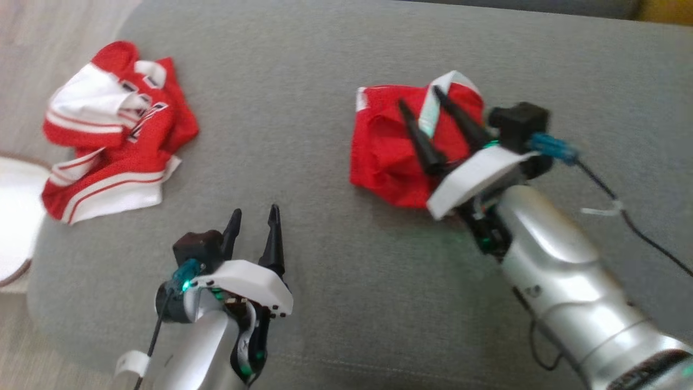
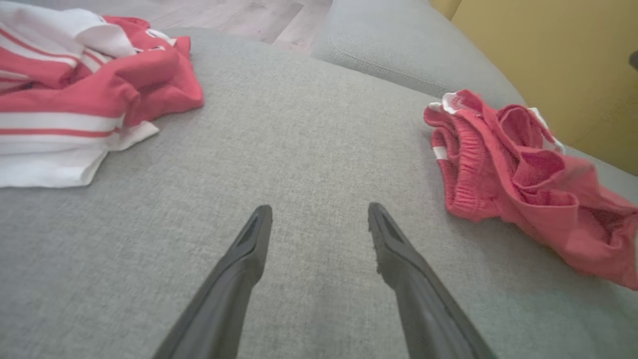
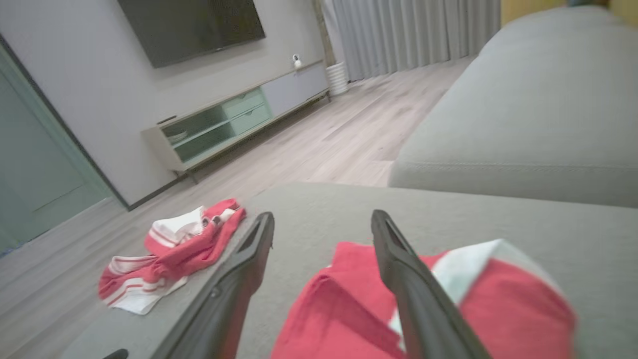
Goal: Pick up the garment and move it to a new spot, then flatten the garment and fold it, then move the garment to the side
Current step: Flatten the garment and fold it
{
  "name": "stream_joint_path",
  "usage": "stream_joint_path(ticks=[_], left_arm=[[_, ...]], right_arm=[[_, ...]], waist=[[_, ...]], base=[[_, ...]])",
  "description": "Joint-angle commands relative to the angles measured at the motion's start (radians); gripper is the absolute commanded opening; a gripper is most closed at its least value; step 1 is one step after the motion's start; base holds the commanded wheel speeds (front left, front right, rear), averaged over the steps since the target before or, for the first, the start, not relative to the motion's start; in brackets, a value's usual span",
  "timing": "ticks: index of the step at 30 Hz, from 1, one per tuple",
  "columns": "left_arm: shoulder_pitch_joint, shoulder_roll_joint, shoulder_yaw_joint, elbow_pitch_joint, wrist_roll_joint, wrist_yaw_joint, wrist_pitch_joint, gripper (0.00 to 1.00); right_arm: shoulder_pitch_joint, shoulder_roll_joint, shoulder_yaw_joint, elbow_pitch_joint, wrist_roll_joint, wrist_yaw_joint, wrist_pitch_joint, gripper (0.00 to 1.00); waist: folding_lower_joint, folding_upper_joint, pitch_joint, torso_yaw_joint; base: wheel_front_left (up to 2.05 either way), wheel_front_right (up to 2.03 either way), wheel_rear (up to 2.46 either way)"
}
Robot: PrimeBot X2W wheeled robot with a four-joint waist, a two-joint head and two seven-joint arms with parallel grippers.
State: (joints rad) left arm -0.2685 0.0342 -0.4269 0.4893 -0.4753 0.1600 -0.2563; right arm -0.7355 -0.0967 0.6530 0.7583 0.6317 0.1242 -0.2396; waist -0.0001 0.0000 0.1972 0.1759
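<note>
My right jaws stand wide open and grip nothing. Their two dark fingers (image 1: 419, 138) are spread over the red garment (image 1: 387, 162), which lies crumpled on the grey sofa seat (image 1: 303, 97), right of centre in the head view. In my right wrist view the cloth sits directly beneath the fingers, with a white band beside the right-hand one; whether the tips touch it I cannot tell. My left jaws are just as wide and empty, low and left of centre, and the heap lies up and to the right of them across bare seat. The right arm is plainly nearer. From the left wrist view the heap seems to run lengthwise from its ribbed waistband toward the frame's right edge. Flattening, I judge, comes next and wants jaws at both ends of that line. A red-and-white striped garment (image 1: 108, 146) lies well apart at upper left.
</note>
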Motion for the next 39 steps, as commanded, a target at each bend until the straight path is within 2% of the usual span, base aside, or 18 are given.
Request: stream_joint_path(ticks=[1, 5, 9, 17, 27, 33, 39], left_arm=[[-0.011, 0.016, 0.045, -0.031, 0.018, 0.008, -0.006, 1.00], [-0.007, 0.016, 0.081, -0.045, 0.064, 0.016, -0.006, 1.00], [0.004, 0.016, 0.112, -0.054, 0.106, 0.022, -0.006, 1.00], [0.052, 0.016, 0.154, -0.059, 0.167, 0.025, -0.006, 1.00], [0.091, 0.016, 0.157, -0.069, 0.186, 0.020, -0.006, 1.00], [0.065, 0.016, 0.141, -0.081, 0.183, 0.015, -0.006, 1.00], [0.046, 0.016, 0.094, -0.090, 0.164, 0.009, -0.006, 1.00]], right_arm=[[0.024, -0.007, -0.029, -0.017, -0.023, 0.007, -0.016, 1.00], [0.092, -0.028, -0.202, -0.055, -0.119, 0.007, -0.021, 1.00], [0.200, -0.013, -0.339, -0.115, -0.237, 0.007, -0.022, 1.00], [0.370, 0.033, -0.458, -0.176, -0.369, 0.007, -0.022, 1.00], [0.420, 0.046, -0.453, -0.183, -0.377, 0.007, -0.022, 1.00], [0.351, 0.046, -0.393, -0.168, -0.360, 0.007, -0.022, 1.00], [0.245, 0.046, -0.332, -0.112, -0.348, 0.007, -0.022, 1.00]], waist=[[0.0001, 0.0000, -0.009, -0.037], [0.0001, 0.0000, -0.016, -0.091], [0.0001, 0.0000, -0.026, -0.135], [0.0001, 0.0000, -0.059, -0.190], [0.0001, 0.0000, -0.070, -0.191], [0.0001, 0.0000, -0.034, -0.142], [0.0001, 0.0000, 0.014, -0.057]], base=[[0.00, 0.00, 0.00], [0.00, 0.00, 0.00], [0.00, 0.00, 0.00], [0.00, 0.00, 0.00], [0.00, 0.00, 0.00], [0.00, 0.00, 0.00], [0.00, 0.00, 0.00]])
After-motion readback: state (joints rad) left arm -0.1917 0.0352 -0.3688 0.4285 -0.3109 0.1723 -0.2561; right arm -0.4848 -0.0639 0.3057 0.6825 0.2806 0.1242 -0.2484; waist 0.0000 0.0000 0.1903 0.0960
